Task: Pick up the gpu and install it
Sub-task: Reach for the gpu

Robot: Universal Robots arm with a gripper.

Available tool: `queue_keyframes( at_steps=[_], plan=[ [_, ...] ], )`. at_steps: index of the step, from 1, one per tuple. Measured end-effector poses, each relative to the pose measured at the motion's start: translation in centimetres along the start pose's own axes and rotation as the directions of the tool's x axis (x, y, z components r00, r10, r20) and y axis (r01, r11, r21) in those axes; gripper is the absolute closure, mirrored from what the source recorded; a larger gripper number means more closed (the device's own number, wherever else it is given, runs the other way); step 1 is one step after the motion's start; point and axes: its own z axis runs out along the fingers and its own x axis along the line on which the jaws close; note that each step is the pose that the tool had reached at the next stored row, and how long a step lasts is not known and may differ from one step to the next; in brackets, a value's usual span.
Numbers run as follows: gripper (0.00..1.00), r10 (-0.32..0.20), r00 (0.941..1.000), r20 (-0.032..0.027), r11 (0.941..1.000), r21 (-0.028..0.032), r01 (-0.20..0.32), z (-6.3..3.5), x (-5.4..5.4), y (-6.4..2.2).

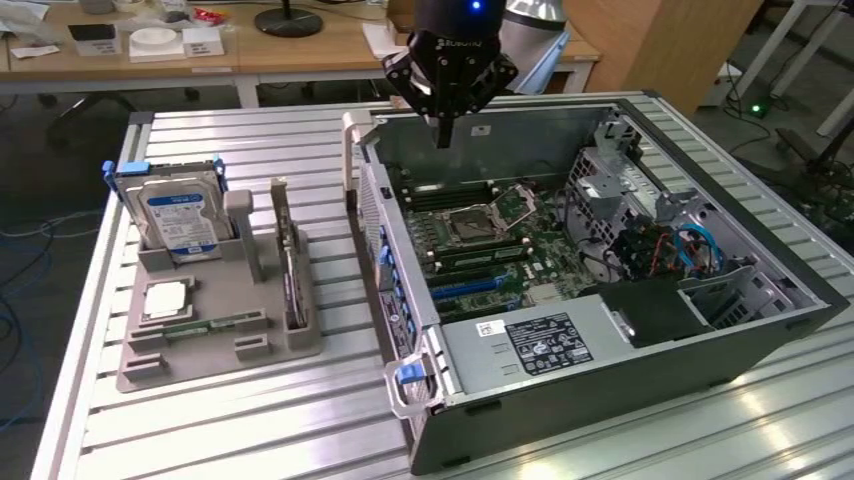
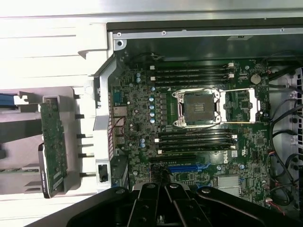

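Note:
The gpu [image 1: 284,255] stands on edge in a slot of the grey holder [image 1: 200,362], on the exterior view's left; it is a thin dark card. The wrist view shows its green circuit face [image 2: 52,149] beside the case wall. My gripper [image 1: 445,138] hangs above the far inner edge of the open computer case [image 1: 587,385], well away from the gpu. Its fingers [image 2: 152,201] are shut together with nothing between them. Below it lies the motherboard [image 2: 199,142] with an open processor socket [image 2: 196,108] and a blue slot [image 2: 189,167].
The holder also carries a silver hard drive [image 1: 180,220] with a blue label, a processor chip [image 1: 163,300] and a short memory stick [image 1: 214,324]. Cables and a drive cage [image 1: 667,245] fill the case's right side. Desks stand behind the slatted table [image 1: 240,430].

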Motion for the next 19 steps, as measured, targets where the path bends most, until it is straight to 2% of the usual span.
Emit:
queue_keyframes(
  at_steps=[19],
  plan=[
    [0.89, 0.0, 1.0, 0.0, 1.0, 0.0, 0.0, -0.03, 1.05, -0.09]
  ],
)
